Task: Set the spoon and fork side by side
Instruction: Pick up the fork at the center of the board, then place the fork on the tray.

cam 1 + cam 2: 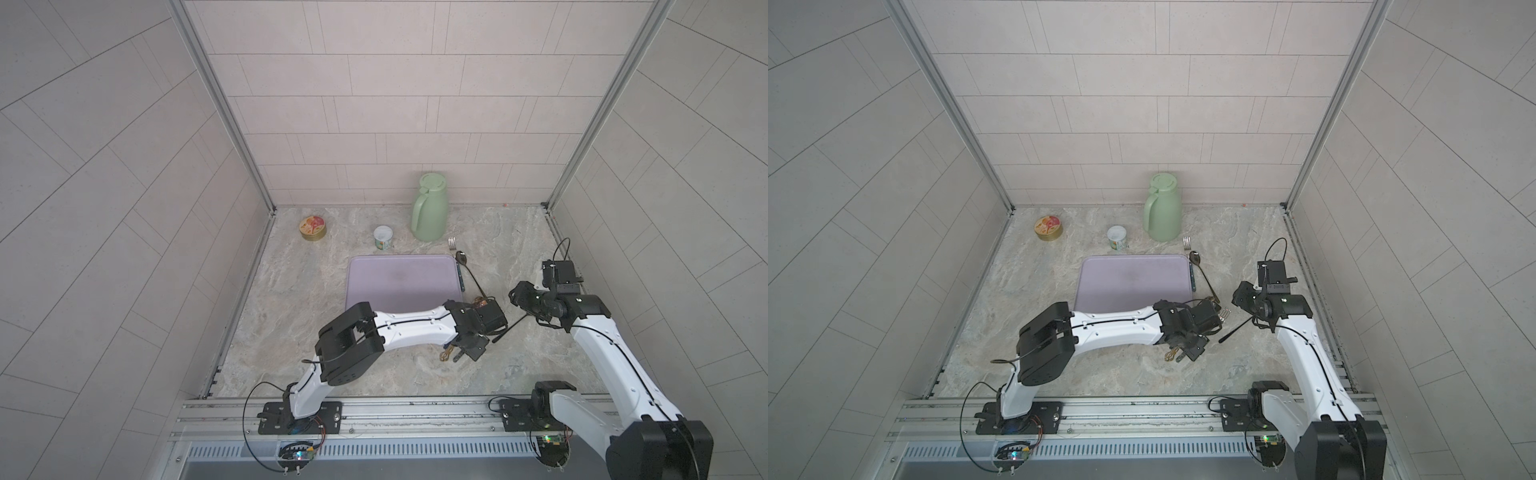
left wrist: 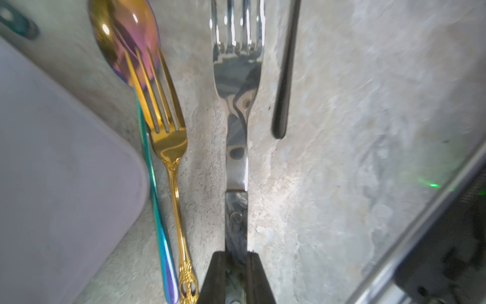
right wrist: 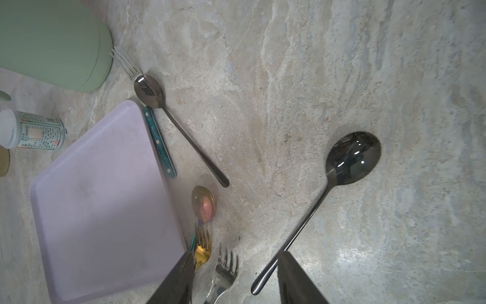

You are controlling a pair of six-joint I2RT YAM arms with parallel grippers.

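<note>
Squarely inside the left end effector [image 2: 236, 254], the silver fork [image 2: 236, 79] handle.

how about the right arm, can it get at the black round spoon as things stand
Probably yes: the black round spoon lies uncovered, its handle between the fingers of the open right tool.

The silver fork [image 2: 238, 79] is mirror-polished metal, handle inlay dark marbled, riveted; gold fork [image 2: 168, 142] glossy metal, embossed handle; rainbow spoon [image 2: 126, 34] iridescent gloss; black spoon [image 3: 352, 158] shiny dark metal; tray [image 3: 105, 197] matt lilac plastic; countertop [image 3: 315, 65] stone-look, faintly pitted.
</note>
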